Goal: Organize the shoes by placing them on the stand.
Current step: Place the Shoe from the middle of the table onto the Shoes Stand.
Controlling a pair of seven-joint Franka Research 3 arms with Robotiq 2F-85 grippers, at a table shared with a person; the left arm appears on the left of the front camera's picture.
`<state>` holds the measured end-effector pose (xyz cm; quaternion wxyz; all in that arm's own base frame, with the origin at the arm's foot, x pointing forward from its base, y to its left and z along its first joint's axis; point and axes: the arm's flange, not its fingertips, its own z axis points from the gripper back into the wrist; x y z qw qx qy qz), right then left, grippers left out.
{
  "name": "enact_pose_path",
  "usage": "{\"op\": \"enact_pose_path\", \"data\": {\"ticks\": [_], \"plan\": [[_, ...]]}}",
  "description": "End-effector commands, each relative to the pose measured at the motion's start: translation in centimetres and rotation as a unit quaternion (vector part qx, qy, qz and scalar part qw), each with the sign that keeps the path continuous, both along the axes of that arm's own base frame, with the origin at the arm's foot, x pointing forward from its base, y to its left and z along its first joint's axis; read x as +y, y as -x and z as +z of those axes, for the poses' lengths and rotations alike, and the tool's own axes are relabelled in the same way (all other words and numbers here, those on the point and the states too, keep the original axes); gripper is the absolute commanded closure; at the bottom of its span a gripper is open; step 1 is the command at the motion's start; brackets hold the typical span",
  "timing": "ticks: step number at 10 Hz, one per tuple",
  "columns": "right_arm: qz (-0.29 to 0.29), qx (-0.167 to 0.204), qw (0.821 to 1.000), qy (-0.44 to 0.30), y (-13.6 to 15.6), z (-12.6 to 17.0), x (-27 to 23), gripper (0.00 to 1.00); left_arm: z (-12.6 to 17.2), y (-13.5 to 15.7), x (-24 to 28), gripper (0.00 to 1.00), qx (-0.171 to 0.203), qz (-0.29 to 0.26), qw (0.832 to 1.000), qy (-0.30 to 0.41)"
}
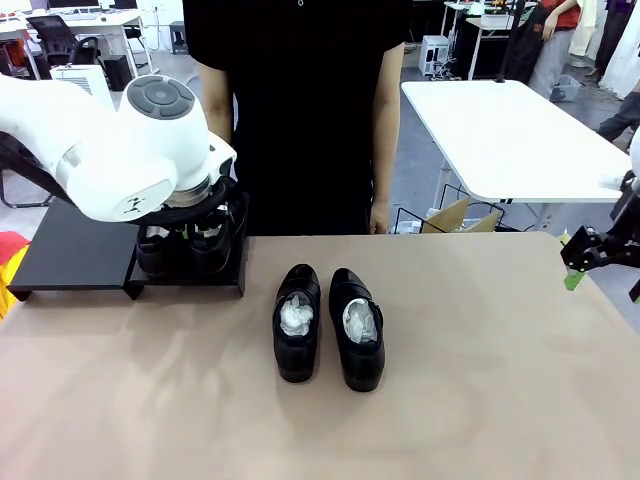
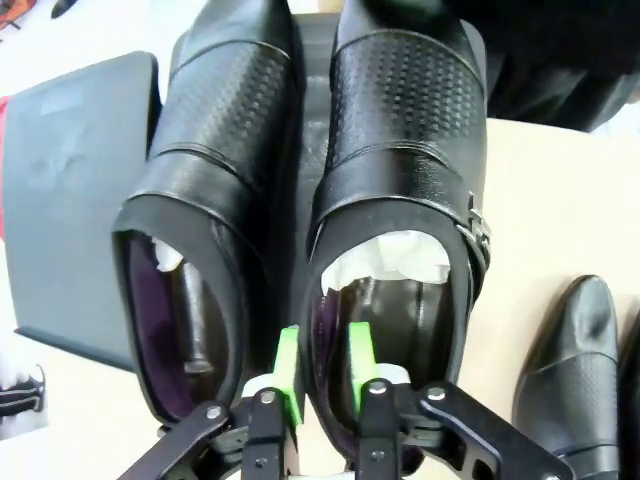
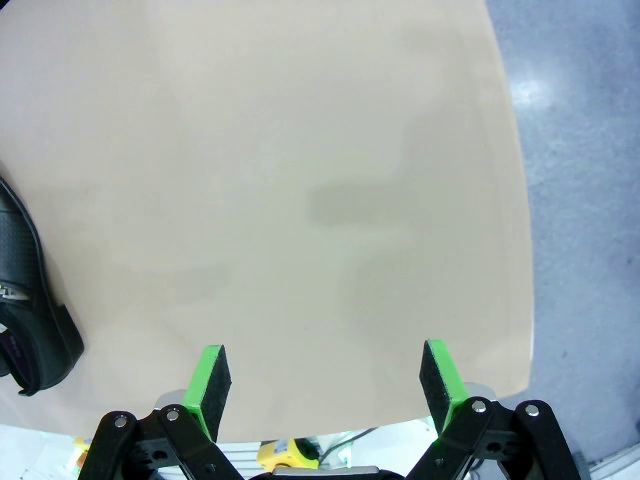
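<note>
The left claw [image 2: 324, 348] hangs low behind the heel of a glossy black shoe [image 2: 400, 190] on the stand [image 2: 70, 190], its jaws only slightly spread: one green pad [image 2: 288, 370] outside the heel rim, the other inside the opening, apparently clear of the leather. Crumpled white paper [image 2: 395, 255] fills the shoe just ahead of the pads, and its toe points straight away from the claw. A second shoe [image 2: 210, 190] stands on the stand just beside the first, on the outer pad's side, facing the same way. Off to the inner pad's side, down on the tan worktop [image 2: 545, 200], the toe of a third shoe [image 2: 578, 370] shows. From the front, the white left arm [image 1: 110, 150] covers most of the pair on the stand, while the other two shoes [image 1: 298, 322] sit side by side on the worktop between the two claws, each stuffed with paper. The right claw [image 3: 325, 385] hovers empty, jaws spread wide, above bare worktop near its edge, well apart from the shoes; part of one shoe shows far off to its side. A person [image 1: 300, 100] in a black top stands at the far side, one hand [image 1: 378, 215] hanging by the worktop's edge.
</note>
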<state>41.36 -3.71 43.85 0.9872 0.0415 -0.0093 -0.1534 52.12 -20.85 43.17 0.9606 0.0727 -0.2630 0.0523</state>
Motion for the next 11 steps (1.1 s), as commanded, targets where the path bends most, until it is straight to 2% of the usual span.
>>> {"op": "enact_pose_path", "data": {"ticks": [1, 2, 4, 5, 7, 8, 11], "plan": [[0.009, -0.001, 1.000, 0.003, 0.3, 0.0, 0.0, 0.00, 0.3, 0.3, -0.5, 0.18, -0.019, 0.020, 0.999, -0.020], [0.009, -0.001, 1.000, 0.003, 0.3, 0.0, 0.0, 0.00, 0.4, 0.4, -0.6, 0.00, -0.017, 0.025, 0.999, -0.023], [0.009, -0.001, 1.000, 0.003, 0.3, 0.0, 0.0, 0.00, 1.8, 1.4, -1.0, 0.00, -0.037, 0.025, 0.999, -0.030], [0.009, -0.001, 1.000, 0.003, 0.3, 0.0, 0.0, 0.00, 2.8, 2.0, -1.1, 0.03, -0.042, 0.028, 0.998, -0.029], [0.009, -0.001, 1.000, 0.003, 0.3, 0.0, 0.0, 0.00, 5.4, 4.1, -1.4, 0.03, -0.077, 0.029, 0.996, -0.021], [0.009, -0.001, 1.000, 0.003, 0.3, 0.0, 0.0, 0.00, 3.4, 1.7, -1.1, 0.03, -0.034, 0.015, 0.999, -0.018], [0.009, -0.001, 1.000, 0.003, 0.3, 0.0, 0.0, 0.00, 3.4, 1.7, -1.1, 0.03, -0.034, 0.015, 0.999, -0.018]]}}
